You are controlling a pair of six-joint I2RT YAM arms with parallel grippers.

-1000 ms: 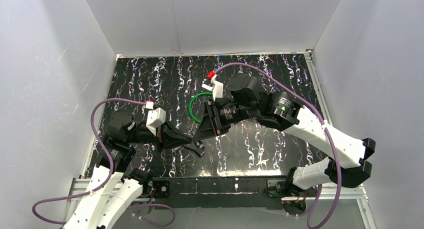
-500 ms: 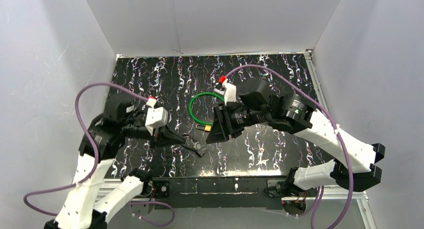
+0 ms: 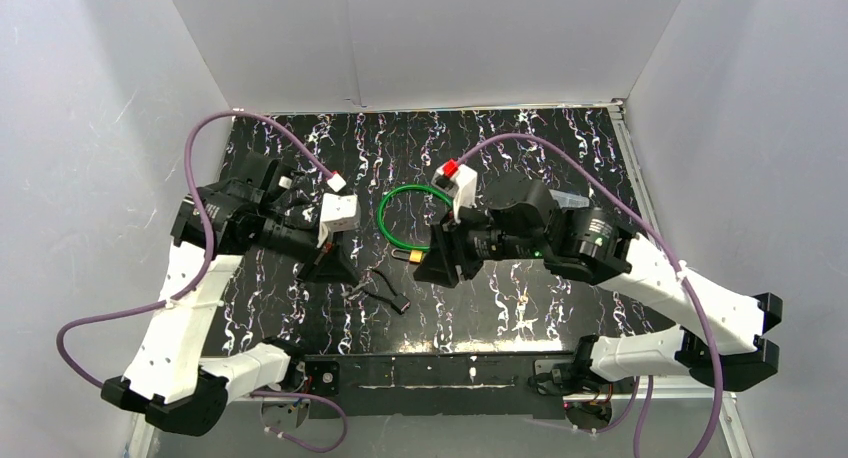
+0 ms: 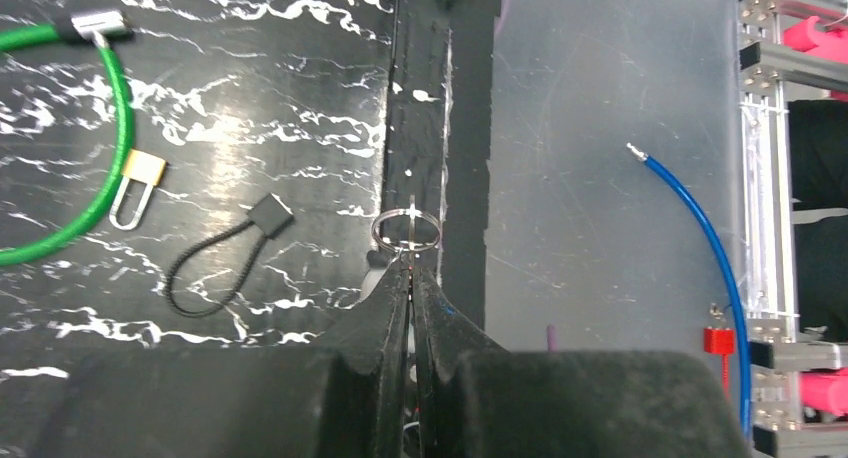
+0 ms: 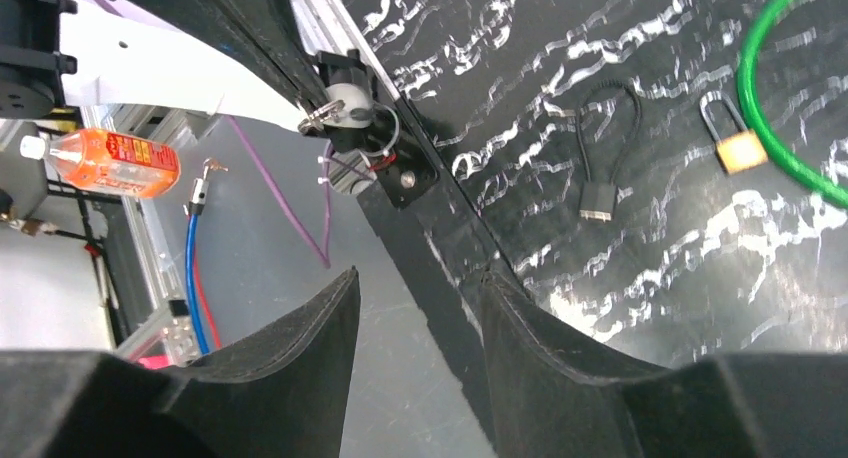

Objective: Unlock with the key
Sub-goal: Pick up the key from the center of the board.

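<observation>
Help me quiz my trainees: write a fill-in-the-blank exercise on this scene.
1. The small brass padlock lies beside a ___ cable loop.
2. The silver metal key ring sticks out from the shut jaws of the ___ gripper.
3. The right gripper holds ___ in its open jaws.
Missing words: green; left; nothing.

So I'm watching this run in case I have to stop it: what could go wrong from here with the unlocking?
The left gripper pinches the key ring only at its very tip, so it may twist or slip. The padlock lies unheld on the mat while the right gripper stands open and empty; a push could slide it. The black cord loop nearby might snag.
</observation>
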